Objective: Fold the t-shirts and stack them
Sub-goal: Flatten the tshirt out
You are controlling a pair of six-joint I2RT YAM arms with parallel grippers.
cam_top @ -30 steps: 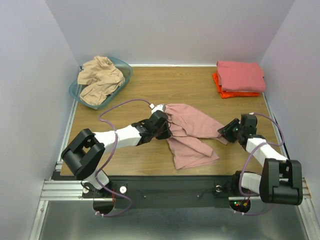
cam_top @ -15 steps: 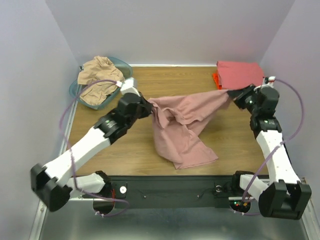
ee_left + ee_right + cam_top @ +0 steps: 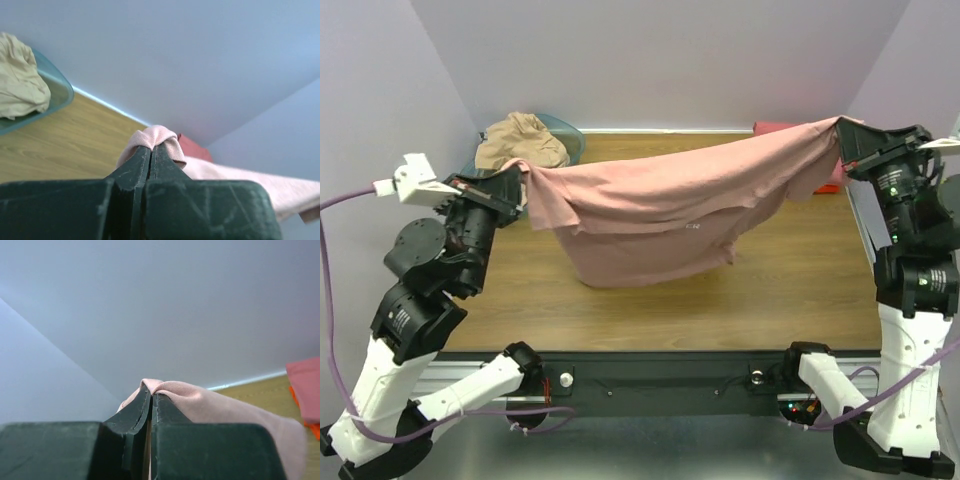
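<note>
The left gripper (image 3: 518, 179) and right gripper (image 3: 844, 146) each pinch an end of the pink shirt (image 3: 660, 215), so we pull it flat and lift it high above the table (image 3: 770, 300).

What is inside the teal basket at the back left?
A crumpled tan shirt fills the basket. Anything beneath it is hidden, and the held-up pink shirt covers part of the basket's near side.

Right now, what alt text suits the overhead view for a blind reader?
A dusty pink t-shirt hangs stretched over a wooden table, its ends clamped in the left end effector and the right end effector. A tan t-shirt fills a teal basket back left; folded shirts sit back right.
</note>
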